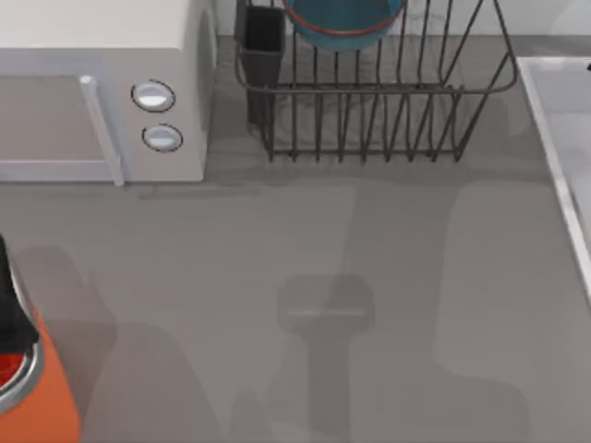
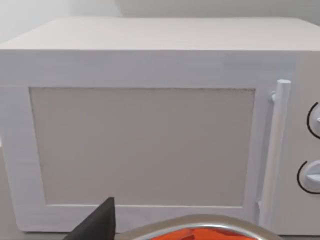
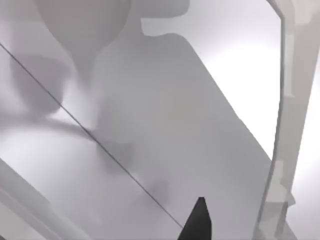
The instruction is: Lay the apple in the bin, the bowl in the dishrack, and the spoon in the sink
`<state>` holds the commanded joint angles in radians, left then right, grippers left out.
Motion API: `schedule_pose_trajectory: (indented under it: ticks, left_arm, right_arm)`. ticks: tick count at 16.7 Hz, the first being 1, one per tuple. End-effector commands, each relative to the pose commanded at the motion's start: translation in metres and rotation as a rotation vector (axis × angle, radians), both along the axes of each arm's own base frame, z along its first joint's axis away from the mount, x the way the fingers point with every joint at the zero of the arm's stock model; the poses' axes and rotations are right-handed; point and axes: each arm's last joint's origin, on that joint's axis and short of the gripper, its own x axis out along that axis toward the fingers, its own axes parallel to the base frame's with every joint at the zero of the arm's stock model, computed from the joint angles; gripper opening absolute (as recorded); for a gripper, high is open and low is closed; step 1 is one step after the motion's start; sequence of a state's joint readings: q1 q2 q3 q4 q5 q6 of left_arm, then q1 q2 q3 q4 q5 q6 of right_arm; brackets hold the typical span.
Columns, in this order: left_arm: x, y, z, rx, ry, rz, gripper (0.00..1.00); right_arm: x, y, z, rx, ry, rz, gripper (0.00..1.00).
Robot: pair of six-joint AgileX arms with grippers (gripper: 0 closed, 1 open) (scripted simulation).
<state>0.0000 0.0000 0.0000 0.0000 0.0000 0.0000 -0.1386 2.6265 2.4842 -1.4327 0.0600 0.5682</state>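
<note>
The blue bowl with its reddish rim rests inside the black wire dishrack at the table's back. The orange bin with a silver rim stands at the front left corner. My left gripper hangs over the bin, and the left wrist view shows a black part of it above the bin's rim. A red patch lies inside the rim; I cannot tell if it is the apple. My right gripper is over the pale sink, at the right edge. The spoon is out of view.
A boxy white microwave with two round knobs stands at the back left, facing the left wrist camera. A black cutlery cup sits at the dishrack's left corner. Grey tabletop spreads across the middle and front.
</note>
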Motion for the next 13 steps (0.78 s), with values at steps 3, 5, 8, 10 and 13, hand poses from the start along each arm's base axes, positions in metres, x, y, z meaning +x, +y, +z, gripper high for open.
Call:
schedule_pose_trajectory:
  ticks: [3, 5, 8, 10, 13]
  left_arm:
    - [0.0000, 0.0000, 0.0000, 0.000, 0.000, 0.000, 1.00]
    - [0.0000, 0.0000, 0.0000, 0.000, 0.000, 0.000, 1.00]
    - [0.0000, 0.0000, 0.0000, 0.000, 0.000, 0.000, 1.00]
    - [0.0000, 0.0000, 0.0000, 0.000, 0.000, 0.000, 1.00]
    - [0.0000, 0.0000, 0.0000, 0.000, 0.000, 0.000, 1.00]
  right_arm:
    - [-0.0009, -0.0009, -0.0035, -0.002, -0.012, -0.002, 0.00]
    - [-0.0009, -0.0009, -0.0035, -0.002, -0.012, -0.002, 0.00]
    - [-0.0009, -0.0009, -0.0035, -0.002, -0.012, -0.002, 0.15]
    - [-0.0009, -0.0009, -0.0035, -0.002, -0.012, -0.002, 0.30]
    - [-0.0009, -0.0009, -0.0035, -0.002, -0.012, -0.002, 0.53]
